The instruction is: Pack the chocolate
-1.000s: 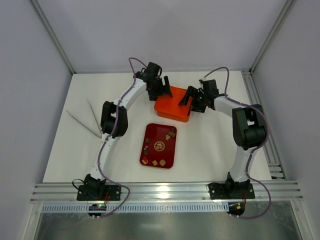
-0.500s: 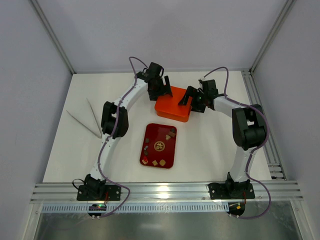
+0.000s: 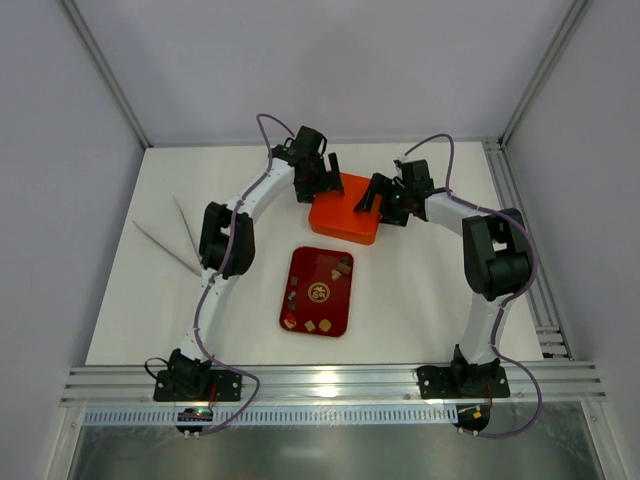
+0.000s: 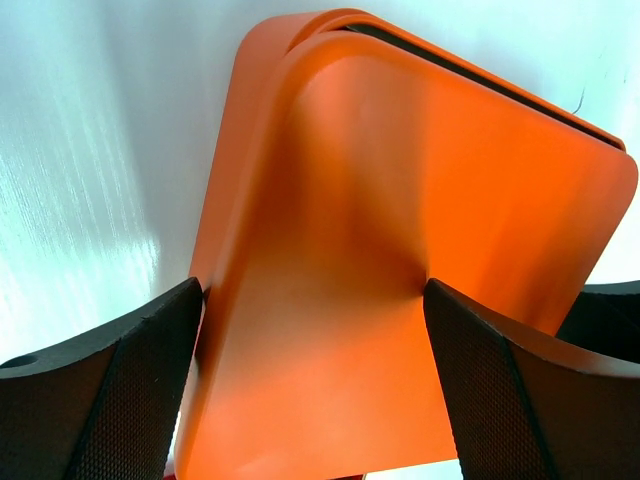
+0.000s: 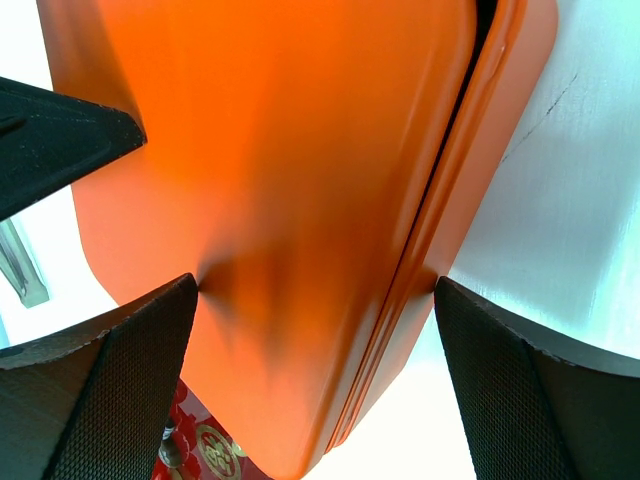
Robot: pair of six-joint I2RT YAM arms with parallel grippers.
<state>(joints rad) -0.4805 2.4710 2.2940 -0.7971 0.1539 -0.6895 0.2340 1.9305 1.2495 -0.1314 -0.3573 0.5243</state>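
An orange square plastic box (image 3: 345, 213) sits far-centre on the white table (image 3: 420, 290). Before it lies a dark red rectangular tray (image 3: 305, 262) holding small chocolate pieces (image 3: 326, 324); two thin pale sticks (image 3: 165, 246) lie left.

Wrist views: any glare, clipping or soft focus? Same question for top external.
Left wrist: the table is clipped to white with streaky glare, while the orange box is sharp and smoothly shaded. Right wrist: the table is clipped again at right, and the box fills the frame with soft shadows. Top external: light is even and shadows faint, but the chocolate on the dark red tray is too small to resolve.
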